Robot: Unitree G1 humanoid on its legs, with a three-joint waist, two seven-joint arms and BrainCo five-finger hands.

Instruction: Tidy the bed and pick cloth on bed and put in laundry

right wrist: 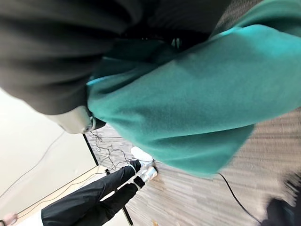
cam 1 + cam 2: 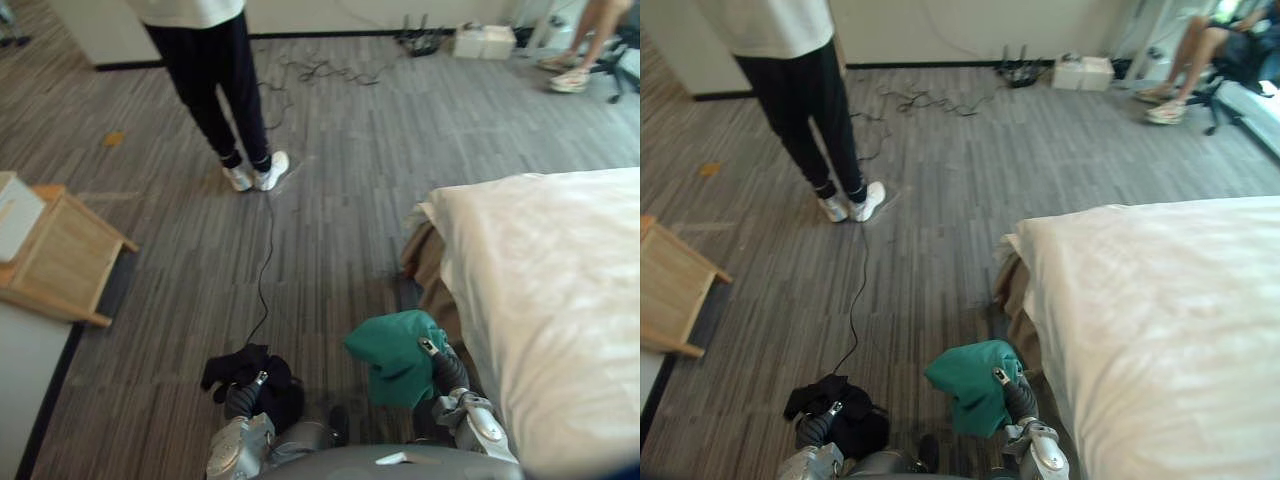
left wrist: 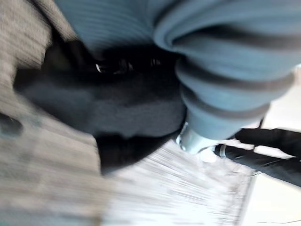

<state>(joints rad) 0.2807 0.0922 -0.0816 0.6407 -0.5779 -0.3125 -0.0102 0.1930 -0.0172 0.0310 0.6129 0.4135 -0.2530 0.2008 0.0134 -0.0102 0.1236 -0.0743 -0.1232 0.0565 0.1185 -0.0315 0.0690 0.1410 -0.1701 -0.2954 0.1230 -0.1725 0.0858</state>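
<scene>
A black cloth (image 2: 247,374) hangs bunched from my left hand (image 2: 241,398), low in front of me and above the floor. In the left wrist view the black cloth (image 3: 127,108) is gathered right at the hand's ribbed cover (image 3: 225,70). A green cloth (image 2: 397,352) hangs the same way from my right hand (image 2: 447,368), close to the bed's near corner. The right wrist view shows the green cloth (image 1: 197,99) spilling out past the dark cover (image 1: 56,56). The white bed (image 2: 545,300) lies on my right with a smooth cover.
A person (image 2: 215,90) in dark trousers stands on the carpeted floor ahead, with a thin cable (image 2: 265,270) trailing toward me. A wooden stand (image 2: 65,255) sits at the left. Loose cables (image 2: 320,70) and white boxes (image 2: 485,40) line the far wall. Another person's legs (image 2: 585,45) are far right.
</scene>
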